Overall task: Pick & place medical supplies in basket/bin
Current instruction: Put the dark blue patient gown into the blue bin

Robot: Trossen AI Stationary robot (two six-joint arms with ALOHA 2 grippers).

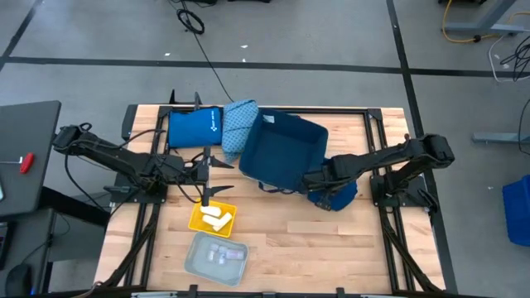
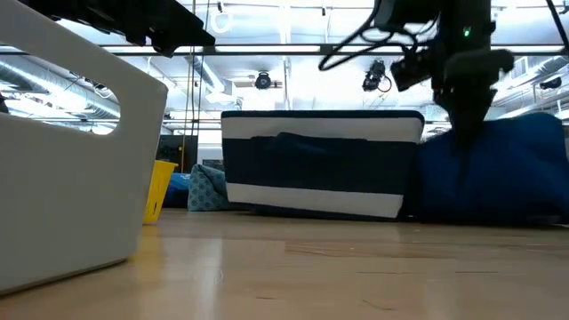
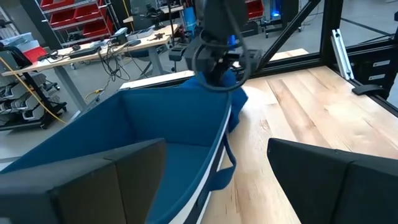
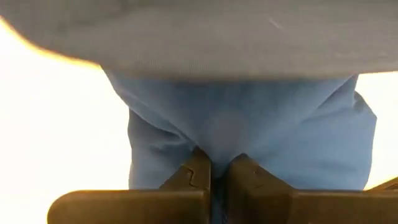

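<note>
Dark blue cloth point(image 4: 249, 149) pinched between closed right end effector point(image 4: 214, 171) fingers; overhead hides this. Left end effector point(image 1: 207, 170) open, empty.

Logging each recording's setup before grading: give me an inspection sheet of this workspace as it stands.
Surface: wooden table, bare along its front right.
Job's things: dark blue fabric basket at centre; yellow tray holding white packets; grey bin holding small vials; blue pouch and teal patterned cloth at the back; dark blue cloth beside the basket.
Clutter: nothing seen.
Grippers: left gripper open, above the table beside the yellow tray; right gripper shut on the dark blue cloth.
Cables: black cable on the floor behind the table.
Surroundings: workbenches and red bins in the room.
</note>
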